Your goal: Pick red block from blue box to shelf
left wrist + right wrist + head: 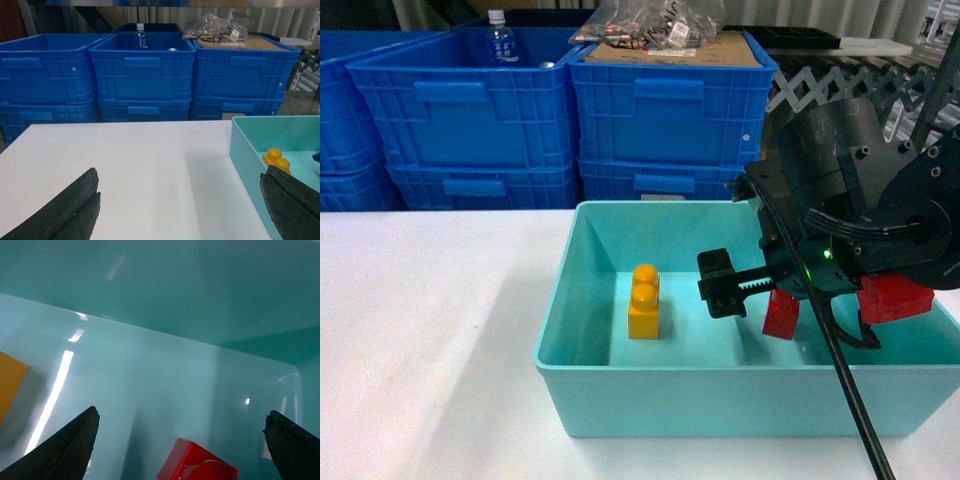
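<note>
Turquoise blue box [650,400] sits on white surface [430,330], dark blue crates [560,120] behind it. Right gripper [180,432] is down inside the box, jaws spread, holding nothing. Left gripper [180,210] hovers beside the box, jaws spread. Red block [197,462] lies on the box floor between the right jaws; orange brick [644,302] well apart. Risk: the glossy block sits off-centre, so closing could push or tip it. No legible writing.
</note>
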